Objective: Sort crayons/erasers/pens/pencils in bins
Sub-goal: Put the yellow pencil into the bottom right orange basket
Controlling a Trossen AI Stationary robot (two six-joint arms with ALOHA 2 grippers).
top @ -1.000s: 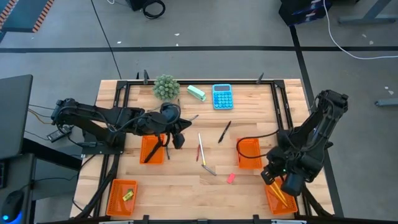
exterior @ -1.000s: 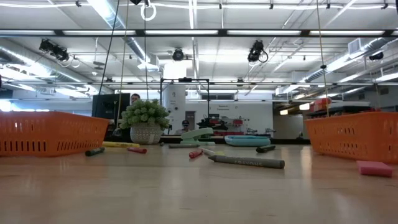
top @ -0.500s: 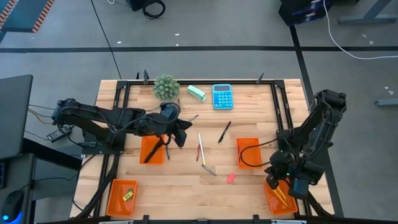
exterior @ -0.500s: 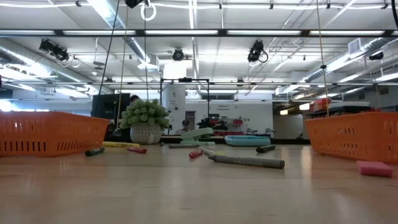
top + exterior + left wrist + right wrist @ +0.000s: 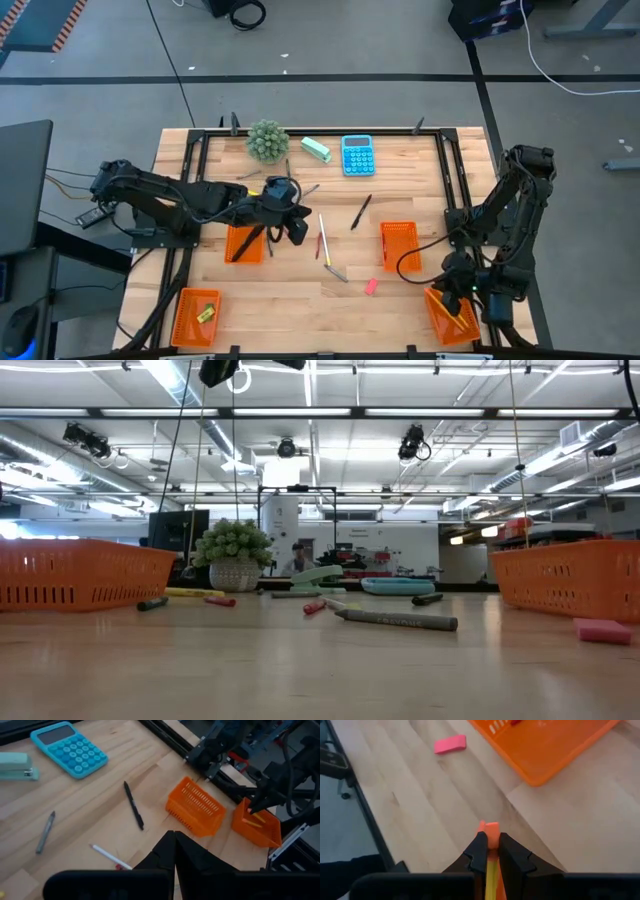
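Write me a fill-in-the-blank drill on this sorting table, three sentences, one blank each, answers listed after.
1. The right gripper is shut on a yellow ____ with an orange end.
2. The eraser lying loose on the table between the bins is ____ in colour.
3. The blue calculator sits at the table's far edge beside the mint-green ____.

Missing words: pencil; pink; stapler
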